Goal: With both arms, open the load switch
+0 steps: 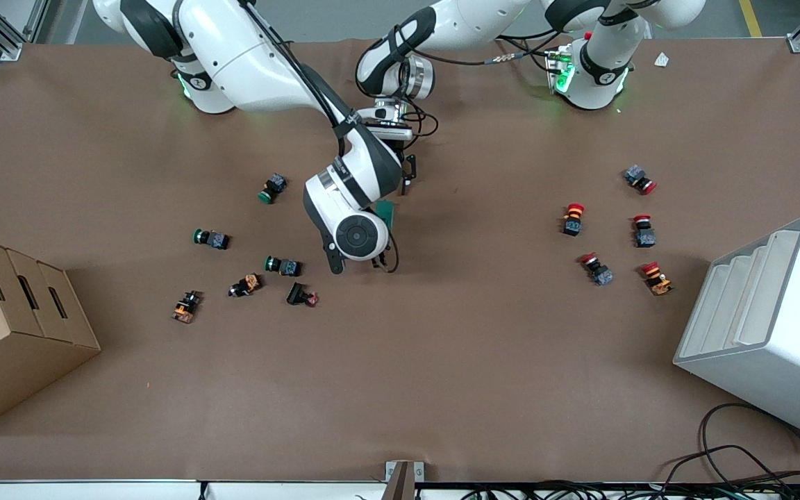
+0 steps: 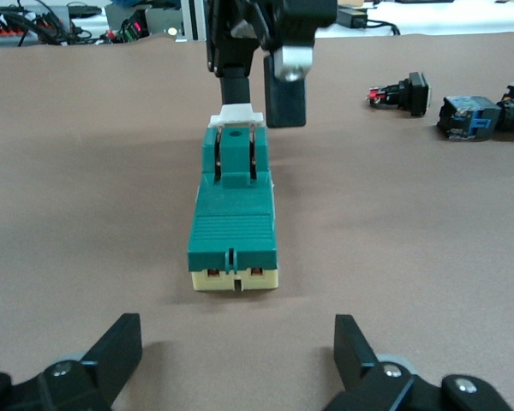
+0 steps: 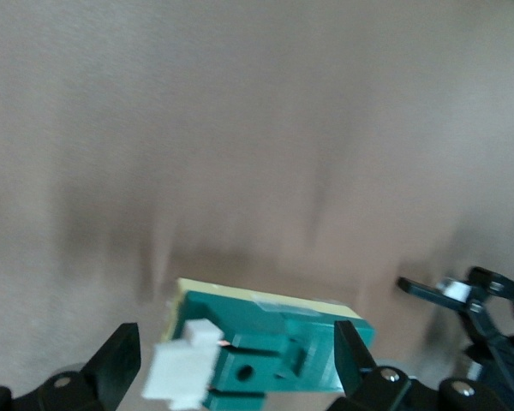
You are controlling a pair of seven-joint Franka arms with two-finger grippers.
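Note:
The load switch is a dark green block on a cream base, lying flat mid-table with its white toggle at the end nearer the front camera. In the front view only a green corner of the load switch shows beside the right arm's wrist. My right gripper hangs open over the toggle end, its fingers spread along the block's length and not closed on it. My left gripper is open and low over the table just off the cream end, apart from the switch; its finger shows in the front view.
Several green and orange push buttons lie toward the right arm's end, with a cardboard box at that edge. Several red buttons and a white stepped bin sit toward the left arm's end.

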